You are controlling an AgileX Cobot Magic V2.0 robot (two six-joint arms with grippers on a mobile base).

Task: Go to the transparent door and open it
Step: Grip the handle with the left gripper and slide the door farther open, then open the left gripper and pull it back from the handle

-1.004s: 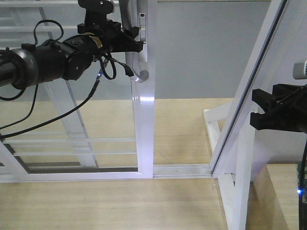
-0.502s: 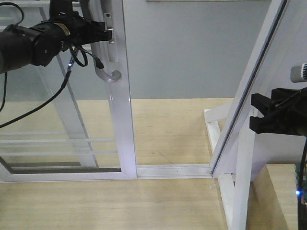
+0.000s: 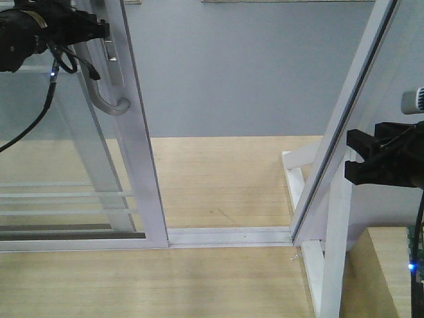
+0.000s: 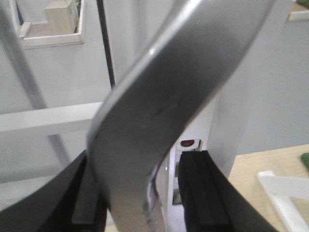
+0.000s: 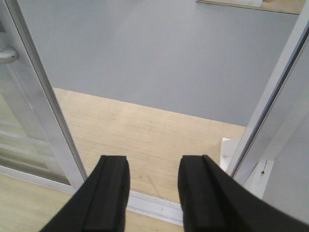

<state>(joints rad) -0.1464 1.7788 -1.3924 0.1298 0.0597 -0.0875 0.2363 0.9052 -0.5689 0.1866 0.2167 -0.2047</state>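
Observation:
The transparent door point(image 3: 136, 165) is a glass panel in a white frame with thin white bars, standing at the left of the front view. Its curved grey handle point(image 3: 106, 99) sits beside the lock plate point(image 3: 114, 59). My left gripper point(image 3: 98, 30) reaches in from the top left and is shut on that handle. In the left wrist view the handle point(image 4: 159, 111) fills the space between the black fingers point(image 4: 203, 193). My right gripper point(image 3: 361, 159) hangs open at the right, well away from the door. The right wrist view shows the right gripper point(image 5: 153, 169) holding nothing.
A slanted white-framed glass panel point(image 3: 344, 112) without a handle stands at the right on white base struts point(image 3: 324, 265). The white floor track point(image 3: 232, 235) runs between it and the door. Wooden floor point(image 3: 218, 179) and a grey surface lie beyond the opening.
The door has slid left along its track with my left gripper on the handle, and the opening has widened. The right gripper has stayed still.

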